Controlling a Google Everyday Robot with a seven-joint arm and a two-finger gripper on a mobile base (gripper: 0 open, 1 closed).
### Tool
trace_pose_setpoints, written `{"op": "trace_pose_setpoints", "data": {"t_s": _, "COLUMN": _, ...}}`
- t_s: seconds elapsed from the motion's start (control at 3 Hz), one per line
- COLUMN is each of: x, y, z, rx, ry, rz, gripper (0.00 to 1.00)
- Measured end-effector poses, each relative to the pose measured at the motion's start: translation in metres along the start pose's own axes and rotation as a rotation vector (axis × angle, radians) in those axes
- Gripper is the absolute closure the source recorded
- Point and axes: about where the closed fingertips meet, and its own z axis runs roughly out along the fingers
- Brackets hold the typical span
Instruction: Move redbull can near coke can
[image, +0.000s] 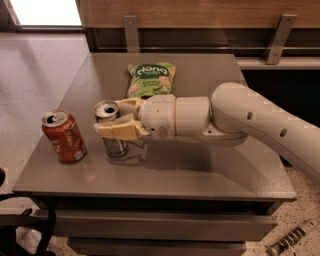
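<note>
Toward the front-left of the table (200, 170), the redbull can (107, 111) is shown upright, its long axis vertical, and stands at the opening fingers of the gripper (114, 120), which is extended in from the right. The coke can (64, 137) is seen upright directly to the left of the redbull can, near it but not touching. No remaining travel is therefore judged to be needed, with the green snack bag (151, 80) left behind the arm.
</note>
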Motion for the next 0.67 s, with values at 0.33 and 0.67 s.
{"op": "trace_pose_setpoints", "data": {"t_s": 0.33, "x": 0.0, "y": 0.0, "z": 0.0, "rx": 0.0, "ry": 0.0, "rz": 0.0, "gripper": 0.3}}
{"op": "trace_pose_setpoints", "data": {"t_s": 0.67, "x": -0.0009, "y": 0.0014, "z": 0.0018, "rx": -0.004, "ry": 0.0, "rz": -0.002, "gripper": 0.06}}
